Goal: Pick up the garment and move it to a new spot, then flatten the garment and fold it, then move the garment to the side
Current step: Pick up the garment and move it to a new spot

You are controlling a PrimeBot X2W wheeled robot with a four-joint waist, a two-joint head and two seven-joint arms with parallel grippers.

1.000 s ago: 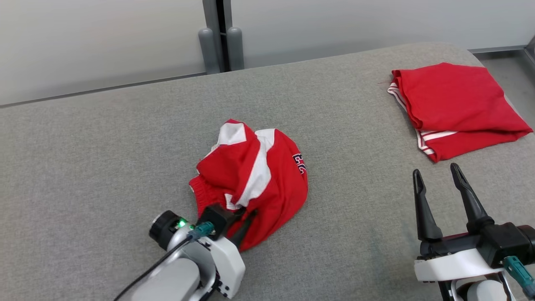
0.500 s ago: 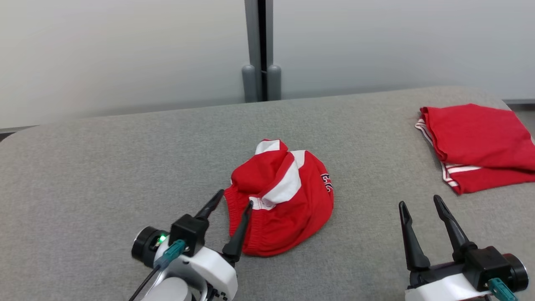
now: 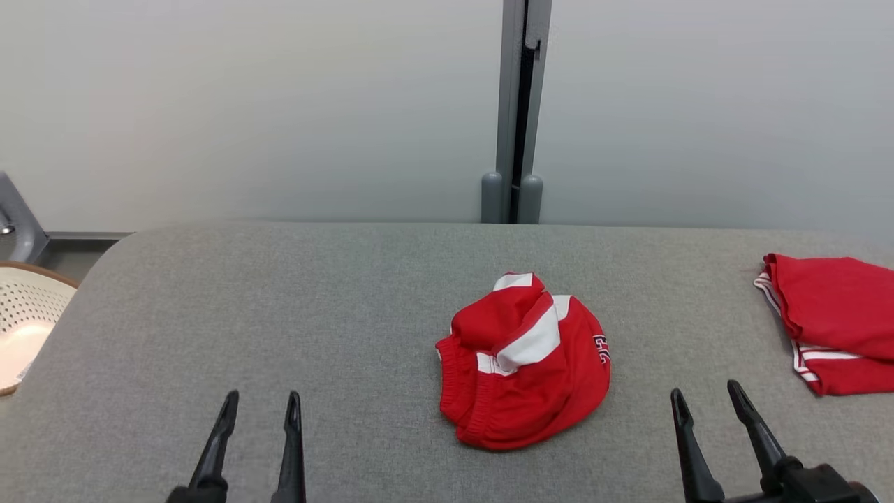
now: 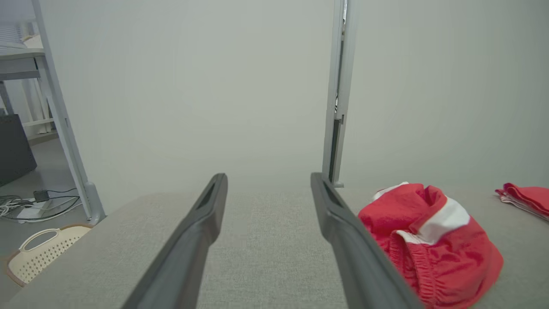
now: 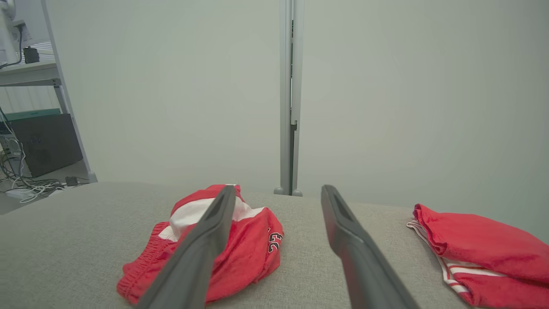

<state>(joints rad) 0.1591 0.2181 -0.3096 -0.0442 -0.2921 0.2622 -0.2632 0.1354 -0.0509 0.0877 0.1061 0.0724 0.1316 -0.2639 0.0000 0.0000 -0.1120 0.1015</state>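
Note:
The garment (image 3: 525, 362) is a crumpled red and white heap with a ribbed waistband, lying on the grey padded table (image 3: 279, 307) just right of centre. It also lies at the right of the left wrist view (image 4: 433, 244) and behind the left finger in the right wrist view (image 5: 240, 240). My left gripper (image 3: 262, 405) stands open at the lower left, well clear of the garment, with nothing between its fingers. At the lower right my right gripper (image 3: 705, 402) is open and empty too.
A second red garment (image 3: 831, 321) with white striped trim lies folded at the table's right edge. A perforated cream basket (image 3: 24, 314) sits off the table's left end. A pale wall with a grey post (image 3: 513, 112) stands behind the table.
My left gripper opened, let go of the garment and drew back to the lower left. The garment stays heaped on the table. The head camera has tilted up and turned left.

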